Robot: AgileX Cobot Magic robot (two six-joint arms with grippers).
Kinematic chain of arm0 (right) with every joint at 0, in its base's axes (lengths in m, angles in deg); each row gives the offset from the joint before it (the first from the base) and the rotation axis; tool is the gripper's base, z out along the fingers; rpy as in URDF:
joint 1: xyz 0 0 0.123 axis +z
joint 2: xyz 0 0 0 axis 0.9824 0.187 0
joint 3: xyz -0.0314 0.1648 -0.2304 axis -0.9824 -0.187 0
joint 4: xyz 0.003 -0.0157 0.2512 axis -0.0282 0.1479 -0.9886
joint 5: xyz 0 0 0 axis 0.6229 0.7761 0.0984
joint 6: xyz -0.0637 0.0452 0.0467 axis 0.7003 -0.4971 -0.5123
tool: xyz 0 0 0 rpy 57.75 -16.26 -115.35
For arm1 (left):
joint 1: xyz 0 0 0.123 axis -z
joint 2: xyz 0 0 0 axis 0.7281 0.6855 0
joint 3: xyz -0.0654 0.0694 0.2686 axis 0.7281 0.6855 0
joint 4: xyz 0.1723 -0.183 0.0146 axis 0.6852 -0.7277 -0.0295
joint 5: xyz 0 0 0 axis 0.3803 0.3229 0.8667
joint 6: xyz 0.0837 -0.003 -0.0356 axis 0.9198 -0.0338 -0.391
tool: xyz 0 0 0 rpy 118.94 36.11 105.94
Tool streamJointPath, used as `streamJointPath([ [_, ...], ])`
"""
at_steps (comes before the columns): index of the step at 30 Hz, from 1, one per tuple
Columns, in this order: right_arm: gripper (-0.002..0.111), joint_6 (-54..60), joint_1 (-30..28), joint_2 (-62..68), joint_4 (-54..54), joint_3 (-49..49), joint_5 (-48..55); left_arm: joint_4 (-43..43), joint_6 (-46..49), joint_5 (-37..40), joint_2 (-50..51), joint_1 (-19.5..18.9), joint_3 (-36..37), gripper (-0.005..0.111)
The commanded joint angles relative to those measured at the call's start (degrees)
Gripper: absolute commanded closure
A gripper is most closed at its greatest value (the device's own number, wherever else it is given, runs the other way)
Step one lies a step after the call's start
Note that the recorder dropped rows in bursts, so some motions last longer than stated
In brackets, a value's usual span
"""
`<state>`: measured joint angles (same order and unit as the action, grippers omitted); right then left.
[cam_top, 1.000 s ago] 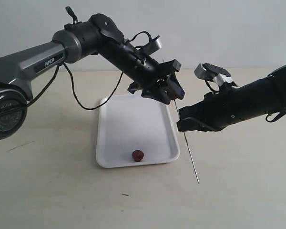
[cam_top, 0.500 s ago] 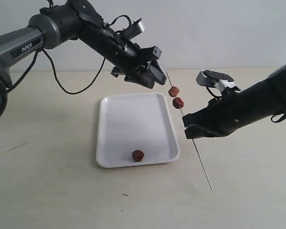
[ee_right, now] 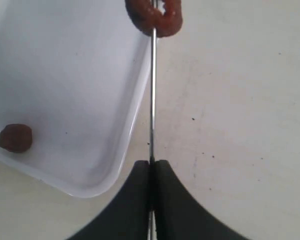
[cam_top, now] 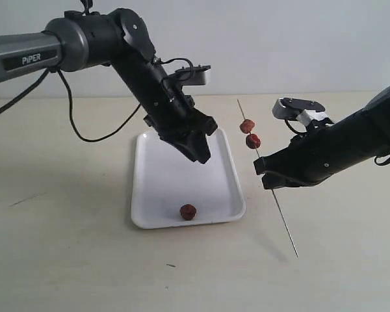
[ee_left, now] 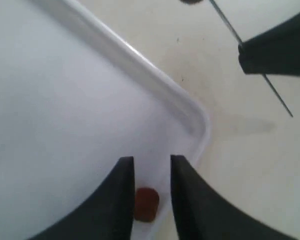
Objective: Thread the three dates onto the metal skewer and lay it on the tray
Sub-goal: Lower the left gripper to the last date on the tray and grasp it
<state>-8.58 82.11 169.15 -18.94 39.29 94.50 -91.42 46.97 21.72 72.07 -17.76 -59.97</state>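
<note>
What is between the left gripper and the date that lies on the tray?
Nothing but bare tray: in the exterior view the left gripper hangs above the date, with only white tray floor between them.

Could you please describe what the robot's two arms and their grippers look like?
The left arm has a grey link lettered PiPER in white, then black joints, and a loose black cable hangs from it. The right arm is matt black. Each carries a silver-white camera block near its wrist. The left gripper and the right gripper end in slim, black, tapered jaws.
</note>
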Motion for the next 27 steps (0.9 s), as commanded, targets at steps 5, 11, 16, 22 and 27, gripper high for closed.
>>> streamJointPath([
  [5,0.108,0.03,-0.22,-0.57,-0.26,0.33,0.03,1.89,3.87,-3.3,-8.2,2.03,12.28,0.081],
  [11,0.108,0.03,-0.22,-0.57,-0.42,0.33,0.03,4.14,3.71,-11.01,-14.28,4.95,23.7,0.081],
  [16,0.108,0.03,-0.22,-0.57,-1.15,0.22,0.03,13.74,-0.52,-20.91,-18.65,10.0,33.17,0.081],
  [22,0.108,0.03,-0.22,-0.57,-2.07,0.22,2.26,27.08,-11.23,-27.47,-18.89,13.44,36.47,0.081],
  [27,0.108,0.37,-0.22,-0.57,-2.21,0.22,5.55,30.68,-12.63,-30.2,-18.53,13.44,36.47,0.072],
])
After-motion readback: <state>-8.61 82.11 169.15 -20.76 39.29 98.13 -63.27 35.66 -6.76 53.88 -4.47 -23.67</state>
